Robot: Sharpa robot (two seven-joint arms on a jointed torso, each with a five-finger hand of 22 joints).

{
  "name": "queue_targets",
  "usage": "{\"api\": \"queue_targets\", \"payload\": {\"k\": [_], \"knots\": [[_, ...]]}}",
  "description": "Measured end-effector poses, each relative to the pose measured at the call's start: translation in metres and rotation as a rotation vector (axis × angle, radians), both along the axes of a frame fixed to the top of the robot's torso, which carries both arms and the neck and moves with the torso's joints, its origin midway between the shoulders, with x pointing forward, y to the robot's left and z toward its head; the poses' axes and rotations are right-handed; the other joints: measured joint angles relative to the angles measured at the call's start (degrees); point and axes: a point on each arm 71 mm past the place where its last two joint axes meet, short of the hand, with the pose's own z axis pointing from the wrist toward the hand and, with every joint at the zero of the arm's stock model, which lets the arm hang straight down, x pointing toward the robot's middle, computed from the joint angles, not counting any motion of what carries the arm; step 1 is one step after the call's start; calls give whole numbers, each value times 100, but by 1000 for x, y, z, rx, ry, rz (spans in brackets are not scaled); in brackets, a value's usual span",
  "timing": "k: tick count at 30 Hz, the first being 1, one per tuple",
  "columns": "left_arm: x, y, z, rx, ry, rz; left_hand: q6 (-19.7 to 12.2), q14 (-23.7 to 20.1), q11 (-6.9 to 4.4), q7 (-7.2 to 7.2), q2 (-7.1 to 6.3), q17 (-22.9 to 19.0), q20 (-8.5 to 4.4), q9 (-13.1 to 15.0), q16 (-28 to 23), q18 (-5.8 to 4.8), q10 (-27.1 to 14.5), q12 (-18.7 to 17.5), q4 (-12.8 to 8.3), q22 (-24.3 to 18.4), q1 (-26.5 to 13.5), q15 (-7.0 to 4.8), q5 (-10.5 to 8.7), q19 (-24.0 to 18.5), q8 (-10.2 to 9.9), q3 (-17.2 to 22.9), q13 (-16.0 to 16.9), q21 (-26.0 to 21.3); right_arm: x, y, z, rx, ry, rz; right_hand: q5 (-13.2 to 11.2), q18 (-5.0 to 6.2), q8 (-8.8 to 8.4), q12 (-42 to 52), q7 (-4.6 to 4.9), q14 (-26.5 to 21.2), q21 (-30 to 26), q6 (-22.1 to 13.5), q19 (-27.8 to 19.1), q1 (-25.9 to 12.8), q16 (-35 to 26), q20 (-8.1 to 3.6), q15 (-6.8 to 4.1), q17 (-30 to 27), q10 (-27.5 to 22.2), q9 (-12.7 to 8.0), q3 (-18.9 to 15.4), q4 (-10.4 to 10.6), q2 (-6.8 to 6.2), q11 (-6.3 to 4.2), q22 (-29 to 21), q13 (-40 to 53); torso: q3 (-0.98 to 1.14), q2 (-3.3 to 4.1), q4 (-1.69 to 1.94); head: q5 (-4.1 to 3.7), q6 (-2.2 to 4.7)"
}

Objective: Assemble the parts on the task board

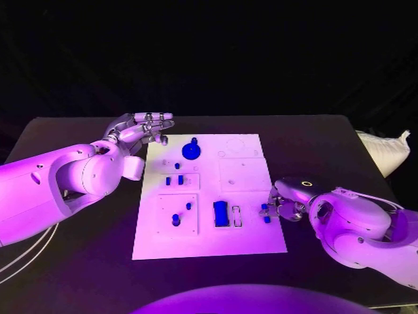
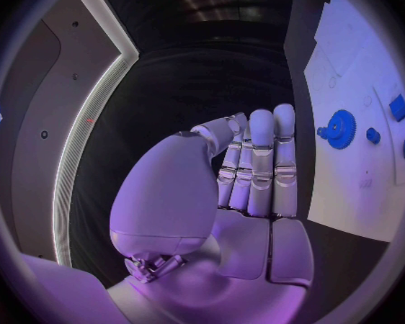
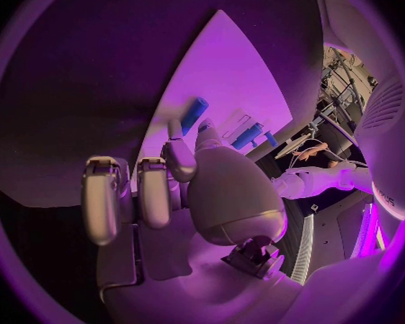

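A: Here's the task board (image 1: 246, 239), a white plate lying in the middle of the black table (image 1: 67, 261); what's the left hand (image 1: 142, 129) doing?

B: It hovers at the board's far left corner, just off the edge; from the left wrist camera the fingers (image 2: 261, 165) stand straight and pressed together, nothing in them; released, I'd call it.

A: And the parts on the board?

B: A blue gear (image 1: 191, 151) sits near the far left corner, close beside that hand; the same gear (image 2: 339, 129) shows from the wrist, with small blue pieces next to it; two small pegs (image 1: 174, 180) stand in the left column at the middle; a round blue piece (image 1: 176, 219) lies in the near left panel; a blue block (image 1: 221, 214) rests nearer the middle, with a pale slot just right of it.

A: Over to the right hand (image 1: 282, 206)!

B: It's at the board's right edge, near side; fingers curled inward; a small blue peg (image 1: 264, 212) sits right at the fingertips; the right wrist camera shows a blue peg (image 3: 194, 112) just beyond the fingers (image 3: 178, 155); whether they're grasping it, I cannot tell.
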Motion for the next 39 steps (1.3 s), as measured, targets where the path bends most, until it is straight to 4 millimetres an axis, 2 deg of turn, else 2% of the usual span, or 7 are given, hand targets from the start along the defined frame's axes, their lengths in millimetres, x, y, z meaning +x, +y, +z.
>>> {"api": "queue_targets", "payload": {"k": [4,7,10,12,26,33,39], "knots": [[0,0,0,0,0,-2,0,0,0,0,0,0,0,0,0,0,0,0,0,0,0,0,0,0,0,0,0,0,0,3,-1,5,-4,4,0,0,0,-1,4,0,0,15,0,2,0,0,0,0,0,-1,8,5,-2,0,0,-1,1,0,-2,0,-9],[0,-1,0,0,0,-3,0,0,0,0,0,0,0,0,0,0,0,0,0,0,0,0,0,0,0,0,0,0,1,5,-1,3,-8,10,-37,0,0,-5,-17,0,0,39,0,280,0,0,1,0,6,-1,167,-155,-44,3,-1,-4,1,0,-2,-1,-21],[0,-1,0,0,1,-3,0,0,0,0,0,0,0,0,0,1,0,0,0,0,0,0,0,0,0,0,0,0,1,7,-2,-11,-14,23,-537,0,-28,-83,-8,9,0,69,0,673,0,0,13,0,-11,-1,421,-456,-63,-16,-1,-4,1,-3,0,-3,-32],[0,-1,0,0,1,-4,0,0,0,0,0,1,0,0,0,0,0,0,0,0,0,0,0,0,0,0,0,0,1,10,-2,-25,-20,38,-636,0,-49,-126,1,10,0,77,0,775,0,0,15,0,-22,-1,515,-549,-82,-27,-1,-23,-1,-5,0,-9,-40],[0,0,0,1,1,-5,0,0,0,0,0,-6,0,0,0,8,0,24,0,1,0,0,0,0,22,0,1,0,1,23,-1,-132,-72,128,-653,0,-149,-315,-2,-11,-32,67,-1,964,0,1,15,4,-65,10,694,-719,-234,-4,-2,-150,-3,-8,4,15,-80],[0,0,0,2,1,-5,0,0,0,0,0,-5,0,0,0,61,0,24,0,1,0,0,0,0,22,0,1,0,0,20,-2,-94,-65,104,413,1,-329,-459,1,-21,-32,64,-1,1024,-38,1,25,3,-76,11,968,-537,-294,7,3,-219,-2,-10,3,10,-87],[0,-1,0,3,1,-7,0,0,0,0,0,-11,0,0,0,60,0,24,-32,1,0,0,0,0,22,0,1,0,-2,12,-4,51,-15,0,805,0,-411,-490,4,-31,-32,61,-1,1015,-44,1,35,3,-86,-133,1283,-368,-298,17,3,-210,-1,-11,3,6,-64]]}}
